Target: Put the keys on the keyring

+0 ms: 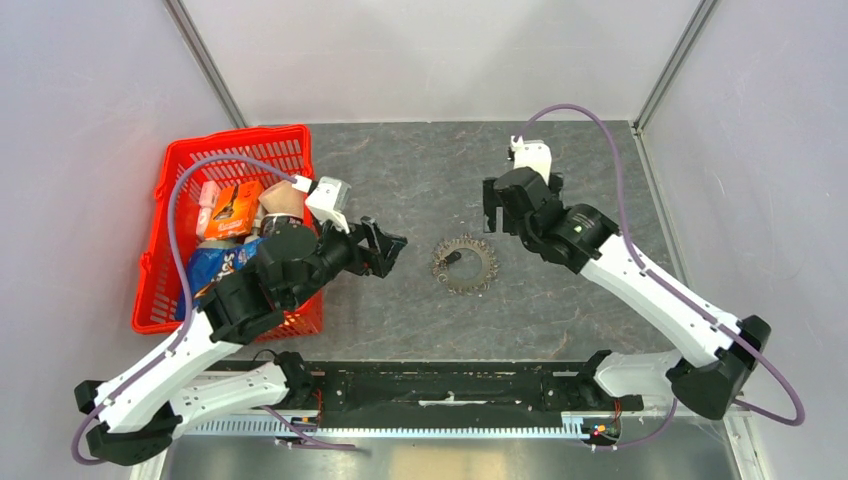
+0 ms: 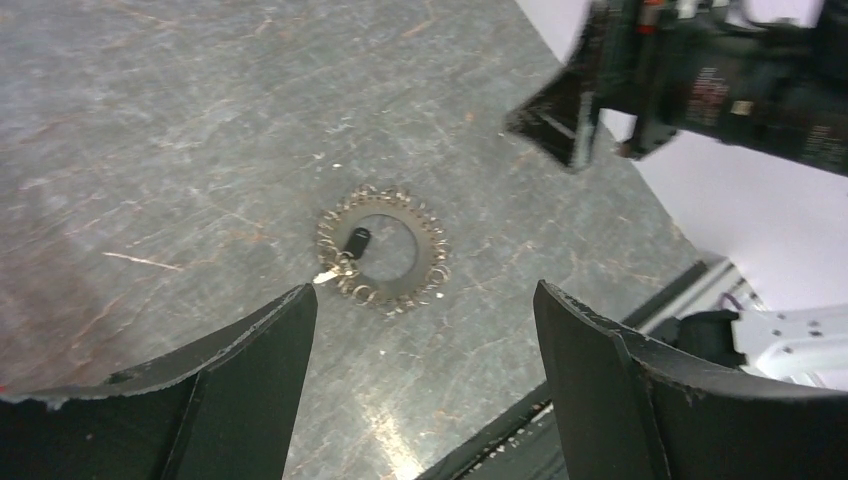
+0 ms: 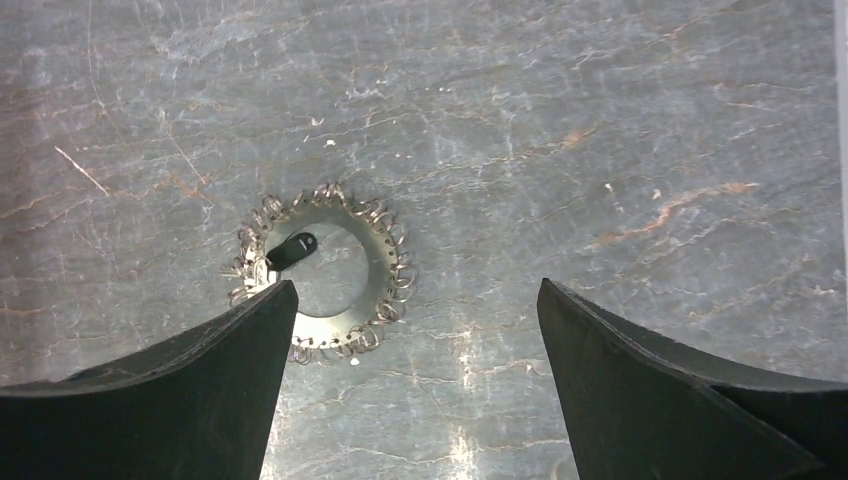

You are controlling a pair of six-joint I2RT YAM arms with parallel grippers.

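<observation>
— On table, top cam: what's listed?
— Item 1: keyring [image 1: 462, 264], flat on grey stone-look tabletop [image 1: 400, 160], approx. mid-table, betw. the two grippers. Item 2: key [image 1: 453, 257], tiny black head, lying inside ring's opening, toward its left side. Threaded on ring or just resting there: can't tell. Item 3: left gripper [image 1: 392, 250], just left of ring, not touching it, fingers apart, empty. Item 4: right gripper [image 1: 489, 213], up and right of ring, clear of it. Item 5: red basket [image 1: 160, 230] at left edge, holding snack packets [image 1: 228, 205]; left arm [image 1: 250, 290] crosses its near corner.
— Left wrist cam?
— Keyring [image 2: 383, 250] centre frame, ahead of the fingers [image 2: 250, 370], which stand wide apart w/ bare table betw. them. Key [image 2: 355, 243]: black head in the hole, by inner rim; thin silvery bit reaches over the band, lower left. Right gripper [image 2: 565, 105] hangs top right, above the table, off the ring.
— Right wrist cam?
— Jaws spread wide, gripping nothing. Keyring [image 3: 385, 270] left of centre, its lower-left edge hidden behind one of the fingers [image 3: 180, 400]. Key [image 3: 292, 250]: black head inside opening, against left inner edge.
</observation>
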